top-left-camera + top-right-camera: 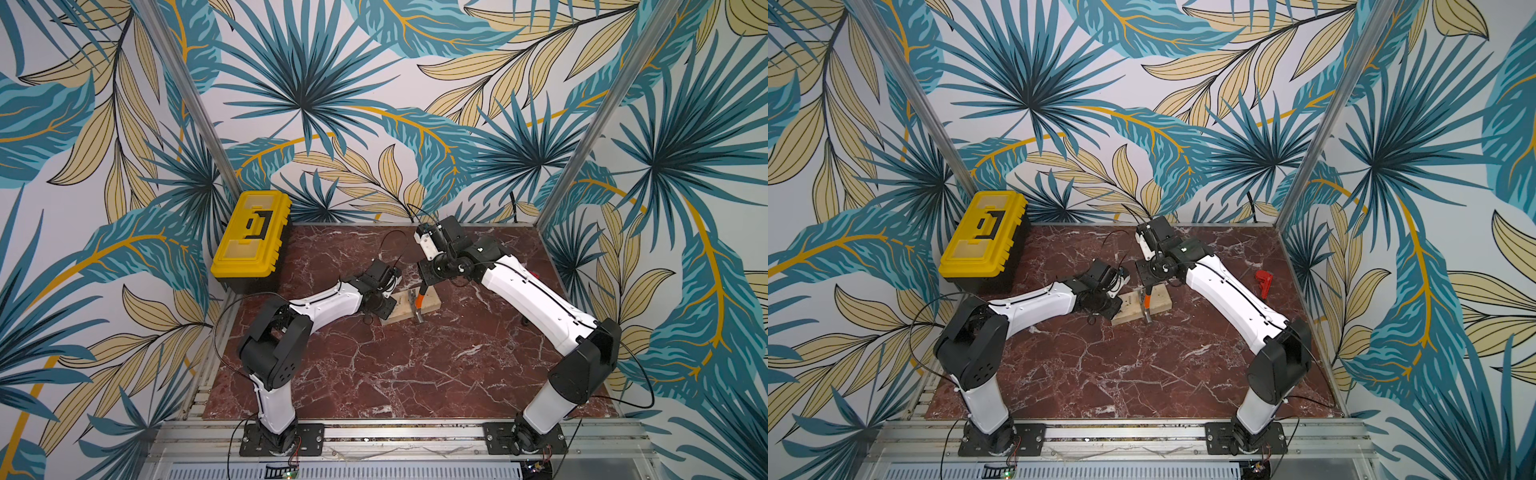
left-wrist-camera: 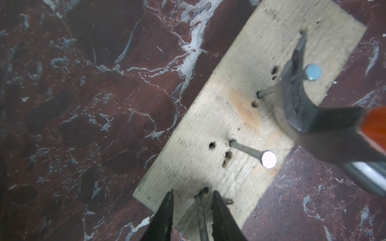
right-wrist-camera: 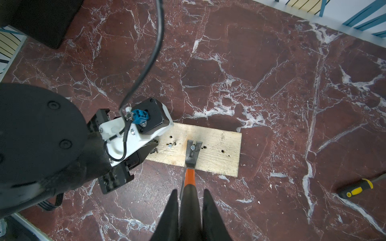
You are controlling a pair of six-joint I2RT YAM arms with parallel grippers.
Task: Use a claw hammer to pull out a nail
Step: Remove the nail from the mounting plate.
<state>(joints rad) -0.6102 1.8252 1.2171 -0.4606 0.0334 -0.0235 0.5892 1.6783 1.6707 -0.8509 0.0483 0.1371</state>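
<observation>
Near the middle of the table (image 3: 271, 83) lies a wooden board (image 3: 219, 154). The right pincer (image 3: 189, 195) is closed on the black handle of the claw hammer (image 3: 189, 177), whose fork sits around a standing nail (image 3: 193, 147). The handle's end is hidden. The left pincer (image 2: 193, 194) stands partly open, one finger on each side of a dark nail (image 2: 201, 210), which is blurred and cut off.

Yellow toolbox (image 1: 251, 237) back corner (lid shut); red wrench (image 1: 1263, 282); screwdriver (image 3: 357, 188).
</observation>
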